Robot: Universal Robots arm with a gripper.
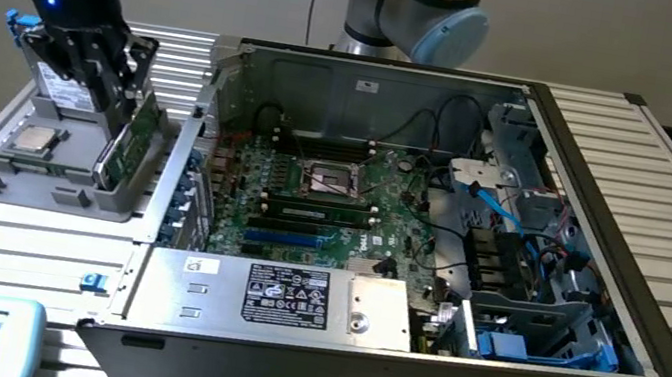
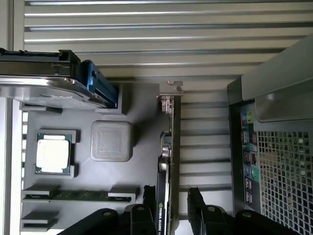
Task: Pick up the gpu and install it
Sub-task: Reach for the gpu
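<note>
Your tool (image 1: 116, 101) hangs over the grey tray (image 1: 39, 187) at the exterior view's left, beside the open computer case (image 1: 325, 86) on the slatted counter (image 1: 17, 239). Its fingers (image 2: 195, 203) are spread on either side of the gpu (image 2: 169, 147), gripping nothing. The gpu stands on edge in the tray.

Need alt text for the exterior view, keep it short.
A robot gripper straddles the top edge of a gpu standing on edge in a grey parts tray at the exterior view's left. Next to the tray, an open computer case shows its motherboard.
</note>
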